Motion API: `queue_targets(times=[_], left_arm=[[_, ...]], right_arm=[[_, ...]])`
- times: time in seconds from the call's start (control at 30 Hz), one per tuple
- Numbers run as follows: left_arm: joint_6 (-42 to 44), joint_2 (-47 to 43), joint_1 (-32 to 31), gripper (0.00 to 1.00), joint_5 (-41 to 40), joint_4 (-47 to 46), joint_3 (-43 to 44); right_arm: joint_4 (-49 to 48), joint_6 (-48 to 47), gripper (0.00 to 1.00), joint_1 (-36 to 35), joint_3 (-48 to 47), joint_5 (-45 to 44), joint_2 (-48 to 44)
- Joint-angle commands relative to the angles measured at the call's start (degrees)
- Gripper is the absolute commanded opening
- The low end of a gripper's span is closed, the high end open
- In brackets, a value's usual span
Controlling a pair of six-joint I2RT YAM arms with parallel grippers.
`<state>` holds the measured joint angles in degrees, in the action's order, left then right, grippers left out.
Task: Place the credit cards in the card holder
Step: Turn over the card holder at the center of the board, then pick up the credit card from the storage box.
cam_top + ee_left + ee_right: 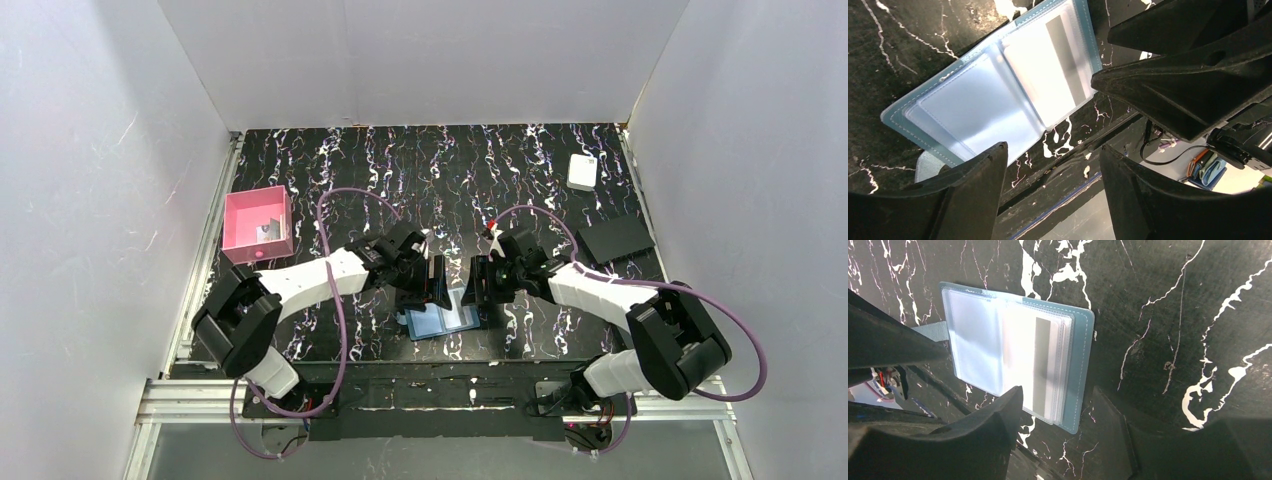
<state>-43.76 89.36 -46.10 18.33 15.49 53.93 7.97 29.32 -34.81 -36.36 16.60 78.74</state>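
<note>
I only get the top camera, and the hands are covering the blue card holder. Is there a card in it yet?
Observer: Yes. The right wrist camera shows the card holder lying open, and a white card with a grey stripe sits among its clear sleeves.
Operator: Is a hand holding anything?
Observer: No. The left hand is open, with nothing between its fingers.
Operator: And the other one?
Observer: The right hand is open and empty too, right over the holder.
</note>
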Motion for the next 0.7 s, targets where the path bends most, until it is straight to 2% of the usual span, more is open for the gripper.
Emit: queue_targets(times=[0.0, 0.03, 0.07, 0.1, 0.23, 0.37, 0.5, 0.63, 0.67], left_arm=[[4.7, -4.9, 5.4, 0.73, -1.7, 9.5, 5.4], [6.2, -6.6, 8.2, 0.79, -1.4, 12.4, 6.4], [8.0, -9.2, 11.7, 0.93, -0.1, 15.2, 7.5], [9.4, -11.0, 15.1, 0.98, 0.8, 18.3, 8.6], [16.3, -16.5, 29.8, 0.98, 0.3, 28.9, 14.3], [19.6, -14.8, 41.2, 0.98, -3.3, 33.5, 20.2], [20.0, -10.2, 51.5, 0.98, -3.8, 31.0, 22.4], [22.2, -5.6, 57.3, 0.98, -5.5, 25.1, 22.8], [22.5, -4.4, 58.4, 0.95, -6.2, 24.6, 23.3]], right_arm=[[0.5, -1.6, 0.62, -0.2, -0.6, -1.2, -1.0], [1.4, -2.1, 0.62, -0.2, -1.1, -1.5, -1.3], [2.1, -2.7, 0.63, -0.2, -1.5, -1.7, -1.7], [2.5, -3.1, 0.63, -0.2, -1.8, -1.8, -2.0], [3.4, -4.2, 0.63, -0.3, -3.2, -1.8, -2.3], [3.6, -4.9, 0.63, -0.3, -4.9, 0.3, -2.4], [5.1, -6.1, 0.63, -0.3, -6.6, 2.2, -3.0], [6.0, -6.3, 0.63, -0.2, -6.7, 3.1, -4.0], [5.9, -6.2, 0.63, -0.2, -6.6, 3.5, -4.1]])
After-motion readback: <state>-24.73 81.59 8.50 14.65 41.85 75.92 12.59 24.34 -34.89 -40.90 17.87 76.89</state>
